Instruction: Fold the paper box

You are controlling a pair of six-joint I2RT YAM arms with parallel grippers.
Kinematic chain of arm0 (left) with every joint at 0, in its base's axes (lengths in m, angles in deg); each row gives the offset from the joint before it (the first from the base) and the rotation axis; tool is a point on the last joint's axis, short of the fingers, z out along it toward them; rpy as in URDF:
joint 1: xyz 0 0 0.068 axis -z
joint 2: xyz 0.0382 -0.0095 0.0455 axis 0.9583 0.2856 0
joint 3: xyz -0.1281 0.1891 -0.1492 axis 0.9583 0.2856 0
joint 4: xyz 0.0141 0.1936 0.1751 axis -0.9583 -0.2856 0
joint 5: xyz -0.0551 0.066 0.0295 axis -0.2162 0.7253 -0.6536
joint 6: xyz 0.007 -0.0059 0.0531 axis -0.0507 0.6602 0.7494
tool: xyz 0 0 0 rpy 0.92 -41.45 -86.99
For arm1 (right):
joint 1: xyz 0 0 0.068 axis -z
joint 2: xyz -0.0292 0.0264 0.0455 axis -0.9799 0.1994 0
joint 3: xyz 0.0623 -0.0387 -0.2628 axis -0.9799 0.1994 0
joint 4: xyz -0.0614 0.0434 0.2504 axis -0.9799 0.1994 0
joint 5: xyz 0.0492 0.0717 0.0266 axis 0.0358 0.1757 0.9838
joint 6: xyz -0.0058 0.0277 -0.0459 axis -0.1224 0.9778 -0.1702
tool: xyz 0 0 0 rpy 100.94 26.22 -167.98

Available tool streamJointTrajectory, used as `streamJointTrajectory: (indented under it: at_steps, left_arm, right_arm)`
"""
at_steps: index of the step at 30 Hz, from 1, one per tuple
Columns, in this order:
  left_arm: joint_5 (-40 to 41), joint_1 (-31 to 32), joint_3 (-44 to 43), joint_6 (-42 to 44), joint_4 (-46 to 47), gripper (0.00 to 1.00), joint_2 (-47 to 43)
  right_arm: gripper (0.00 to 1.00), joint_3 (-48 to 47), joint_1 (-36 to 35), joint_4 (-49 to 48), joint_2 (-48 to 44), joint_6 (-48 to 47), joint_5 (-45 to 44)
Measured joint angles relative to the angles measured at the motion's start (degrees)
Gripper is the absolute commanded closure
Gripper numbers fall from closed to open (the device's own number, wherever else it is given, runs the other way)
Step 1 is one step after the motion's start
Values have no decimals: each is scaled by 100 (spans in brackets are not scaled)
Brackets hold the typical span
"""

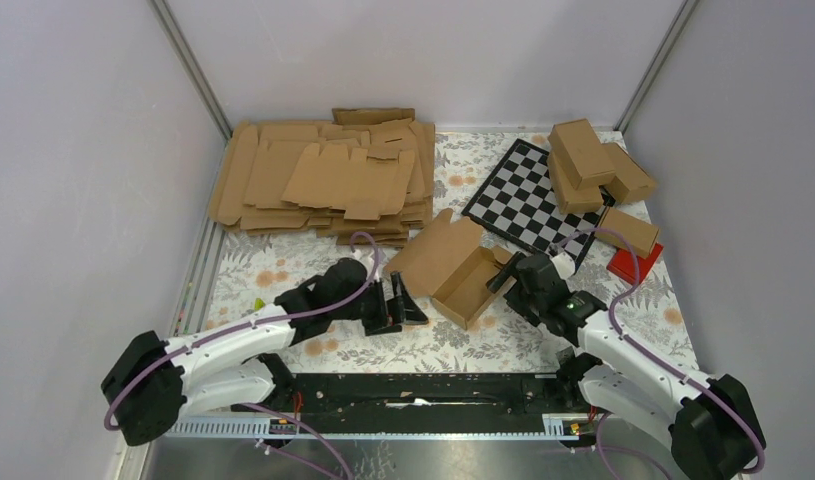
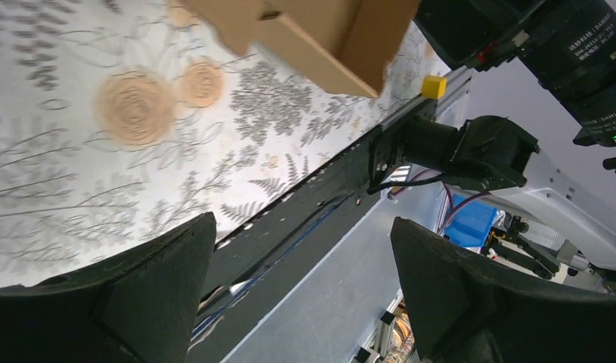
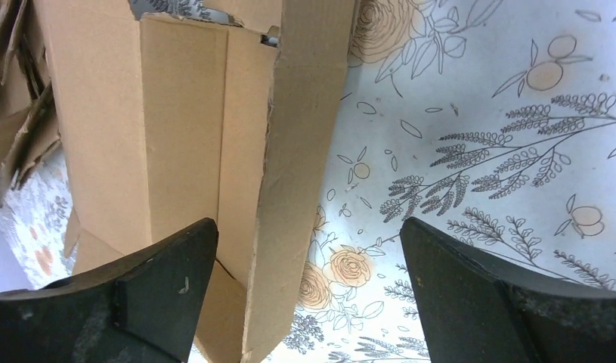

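- Paper box [image 1: 461, 272] sits on the floral table [image 1: 283, 268], just off the near-left corner of the checkerboard mat [image 1: 528, 200]. It's half made: an open tray with its walls up and a big flap leaning out on the side away from the checkerboard.
- Heap of flat brown blanks [image 1: 323, 180] is left of the checkerboard, spread along the back of the table, well apart from it.
- Right gripper [image 1: 505, 276] is just on the near side of the checkerboard, at the tray's right end. In the wrist view its fingers [image 3: 146, 295] are spread wide and one tray wall [image 3: 297, 151] runs up between them, so it straddles the wall without pinching it.
- Left gripper [image 1: 408, 300] is well left of the checkerboard, just beside the box's near-left side. Fingers [image 2: 138, 295] are released and wide apart, with only tablecloth and the black base rail showing between them.
- Finished cartons [image 1: 588, 160] are stacked at the checkerboard's far-right edge, plus one more [image 1: 628, 230] off its right corner.
- Red flat block [image 1: 635, 263] is just right of the checkerboard's near corner, partly under that lone carton.
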Motion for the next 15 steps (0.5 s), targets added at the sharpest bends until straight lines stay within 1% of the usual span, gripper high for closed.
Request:
streamJointTrajectory:
  at_steps: [1,2,5,7,9,12,13,14,15]
  left_arm:
    - [131,177,-57,-85,118,10,76]
    - [258,330,-94,-184,264,10,153]
    - [599,688,-111,-507,748,12,417]
    - [780,857,-111,-704,1062,12,651]
    - [955,1029,-140,-870,1338,12,931]
    - [1154,1244,-313,-979,1473,12,1322]
    - [1235,1340,-439,-1001,1482,12,1480]
    - [1283,1412,-538,-1012,1491,12,1598]
    - [1346,1495,-669,-1029,1499,13,1740]
  right_arm:
    - [6,-68,0,79,24,-151,-20]
    - [10,-120,0,127,28,-291,-22]
    - [28,-251,0,190,101,-608,-9]
    - [37,-330,0,203,236,-774,46]
    - [43,-348,0,197,343,-876,184]
    - [66,-282,0,66,398,-1021,608]
    - [72,-234,0,-24,396,-1062,748]
    - [74,-162,0,-146,393,-1084,916]
    - [73,-74,0,-269,393,-1075,1099]
